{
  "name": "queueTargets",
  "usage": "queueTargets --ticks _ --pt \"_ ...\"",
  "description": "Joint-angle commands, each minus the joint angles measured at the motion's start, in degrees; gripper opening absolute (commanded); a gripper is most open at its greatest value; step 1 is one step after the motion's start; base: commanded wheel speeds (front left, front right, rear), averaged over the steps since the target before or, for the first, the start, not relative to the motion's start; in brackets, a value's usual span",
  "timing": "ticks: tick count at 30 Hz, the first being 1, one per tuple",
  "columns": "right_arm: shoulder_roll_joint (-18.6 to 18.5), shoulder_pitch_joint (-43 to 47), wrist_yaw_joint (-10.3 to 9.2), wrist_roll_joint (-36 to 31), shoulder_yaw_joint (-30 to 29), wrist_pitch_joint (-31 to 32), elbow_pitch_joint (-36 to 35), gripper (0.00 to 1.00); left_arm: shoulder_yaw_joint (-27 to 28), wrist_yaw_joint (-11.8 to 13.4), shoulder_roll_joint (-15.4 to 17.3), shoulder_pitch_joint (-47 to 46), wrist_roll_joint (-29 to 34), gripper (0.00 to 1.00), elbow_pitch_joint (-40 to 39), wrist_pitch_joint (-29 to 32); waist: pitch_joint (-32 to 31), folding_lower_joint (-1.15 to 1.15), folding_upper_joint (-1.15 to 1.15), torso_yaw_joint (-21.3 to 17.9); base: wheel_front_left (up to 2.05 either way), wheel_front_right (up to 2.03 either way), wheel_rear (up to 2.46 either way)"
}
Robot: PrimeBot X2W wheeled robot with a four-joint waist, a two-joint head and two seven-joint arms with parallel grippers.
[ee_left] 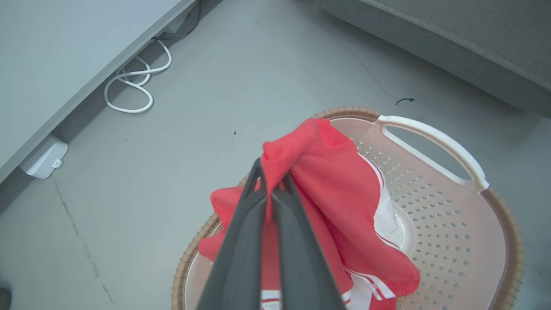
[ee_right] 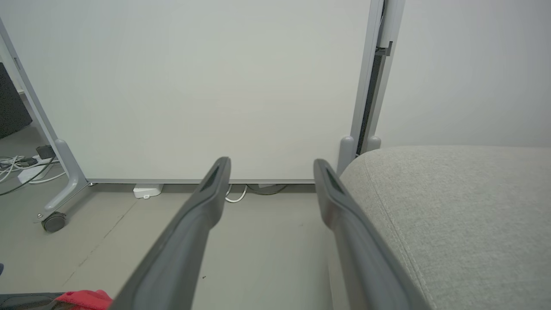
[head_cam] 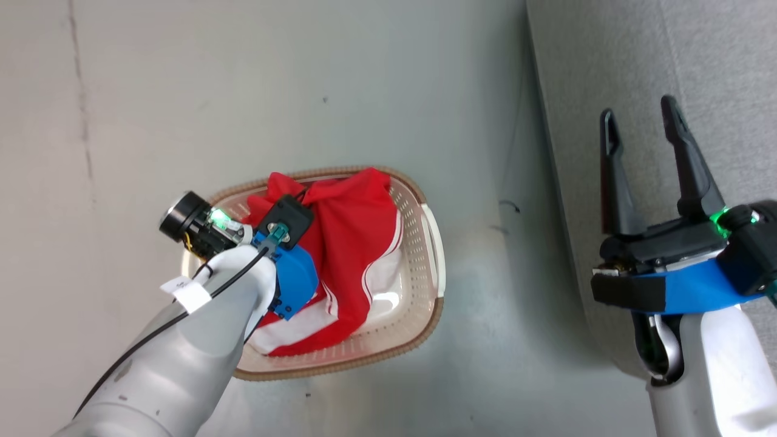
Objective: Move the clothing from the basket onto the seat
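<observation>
Inside basket [head_cam: 419,200], pinched red clothing [head_cam: 352,243]

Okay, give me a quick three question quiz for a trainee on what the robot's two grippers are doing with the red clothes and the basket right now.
1. True or false: the left gripper is shut on the red clothing above the basket.
2. Pick one. The right gripper is: A) open and holding nothing; B) shut on a towel; C) shut on a cable.
3. Fill the gap: in the head view, the seat lies to the basket's ____.

Key: 1 true; 2 A; 3 right.
</observation>
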Motion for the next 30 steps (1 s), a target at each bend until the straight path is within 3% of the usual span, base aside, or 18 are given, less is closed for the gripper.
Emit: queueTargets --ticks 1,19,30 --pt "-0.2 1.3 0.03 -0.4 -0.2 -0.2 0.5 1.00 0.7 0.4 0.7 1.3 -0.2 0.00 -1.3 -0.3 -4.1 0.01 0.00 1.2 0.00 0.00 0.00" --pt "-0.2 9.3 0.03 0.0 0.8 -0.2 3.8 1.00 13.3 2.1 3.6 10.6 0.6 0.00 -18.6 -0.3 -20.6 0.01 0.00 4.4 0.00 0.00 0.00" --pt "-0.2 13.4 0.03 0.1 1.6 -0.2 5.2 1.00 21.0 -1.1 2.3 13.0 -0.4 0.00 -26.7 -0.3 -27.3 0.01 0.00 5.0 0.00 0.00 0.00"
